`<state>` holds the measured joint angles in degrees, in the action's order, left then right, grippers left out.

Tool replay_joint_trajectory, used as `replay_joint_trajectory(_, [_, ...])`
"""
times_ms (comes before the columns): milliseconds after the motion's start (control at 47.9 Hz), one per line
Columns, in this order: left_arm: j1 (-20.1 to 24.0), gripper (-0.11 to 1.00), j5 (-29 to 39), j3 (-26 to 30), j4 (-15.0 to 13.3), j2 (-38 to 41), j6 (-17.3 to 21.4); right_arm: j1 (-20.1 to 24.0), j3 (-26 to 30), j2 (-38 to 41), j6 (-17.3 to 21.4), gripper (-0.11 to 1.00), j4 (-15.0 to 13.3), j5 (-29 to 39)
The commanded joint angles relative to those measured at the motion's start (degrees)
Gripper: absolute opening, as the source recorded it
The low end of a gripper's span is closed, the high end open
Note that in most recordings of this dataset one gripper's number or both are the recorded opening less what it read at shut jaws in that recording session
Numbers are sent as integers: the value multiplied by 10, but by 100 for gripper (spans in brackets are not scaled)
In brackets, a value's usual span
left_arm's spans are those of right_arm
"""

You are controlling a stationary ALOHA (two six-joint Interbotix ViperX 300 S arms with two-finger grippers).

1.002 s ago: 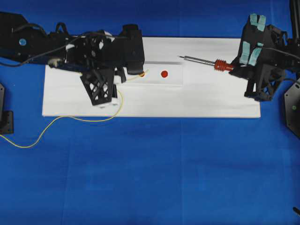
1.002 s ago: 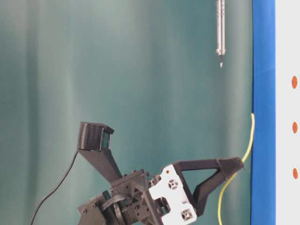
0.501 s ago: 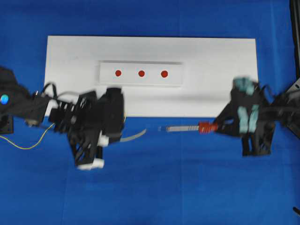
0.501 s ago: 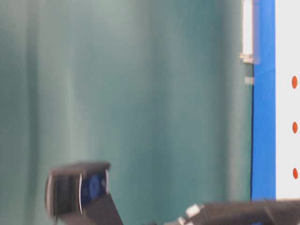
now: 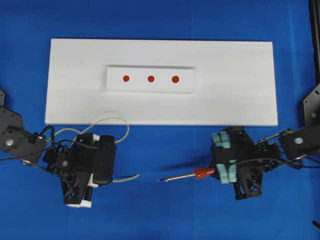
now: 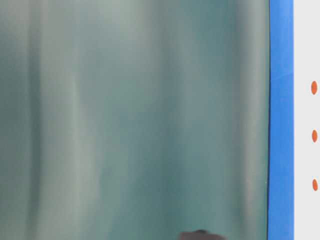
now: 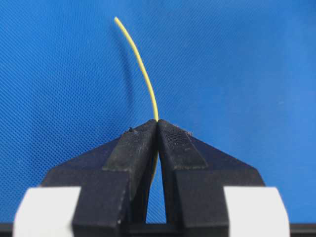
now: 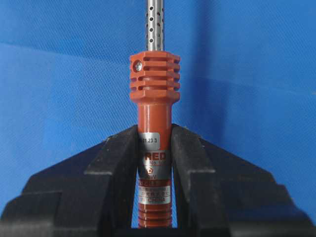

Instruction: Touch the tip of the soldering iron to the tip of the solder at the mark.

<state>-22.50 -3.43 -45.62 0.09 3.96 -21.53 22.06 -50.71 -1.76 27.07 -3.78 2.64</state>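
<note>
**Blue cloth, both tools held off the board**

Blue cloth is covering the bench (image 5: 165, 210). A white board (image 5: 240, 85) is lying across the far part of it, carrying a raised white strip (image 5: 150, 88) with three red dots (image 5: 150, 78) in a row.

Left hand (image 5: 112, 176) is sitting over the cloth on the near side of the board, at the left of the overhead view. Its jaws are pressing together on the solder (image 7: 140, 66), a thin yellow wire. In the left wrist view the wire is leaving the pinched tips and curving up and to the left over bare cloth. From overhead, a short pale length is sticking out of the hand toward the right, and a yellow loop is arching behind the hand, crossing onto the board's near edge.

Right hand (image 5: 217, 171) is sitting at the right, also on the near side of the board. Its jaws are clamping the red-orange body of the soldering iron (image 8: 154, 143). The ribbed collar and perforated metal shaft are projecting beyond the fingers (image 8: 116, 163). From overhead the shaft is pointing left toward the solder end.

Iron tip and wire end are apart, with bare cloth between them. Both are well away from the dots.

Table-level view is showing only a teal backdrop, a blue edge, the dots, and a dark scrap at the bottom.
</note>
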Motion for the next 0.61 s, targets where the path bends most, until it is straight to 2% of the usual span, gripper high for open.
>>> replay_joint_trajectory(0, [0,2,-11,10,0,6,0,2,20,14,3,6,2,-12])
replay_joint_trajectory(334, [-1,3,-11,12,-1,15,5,2,26,23,4,6,2,-8])
replay_joint_trajectory(376, [-1,5,-11,12,-1,14,4,1,27,23,4,6,2,-6])
replay_joint_trajectory(501, [-1,32,-6,13,-1,7,5,-1,28,23,4,8,3,1])
replay_joint_trajectory(543, [-1,43,-2,13,0,2,5,-3,29,22,4,13,3,4])
replay_joint_trajectory(585, [-1,57,4,13,0,-6,6,-4,31,19,4,23,3,10])
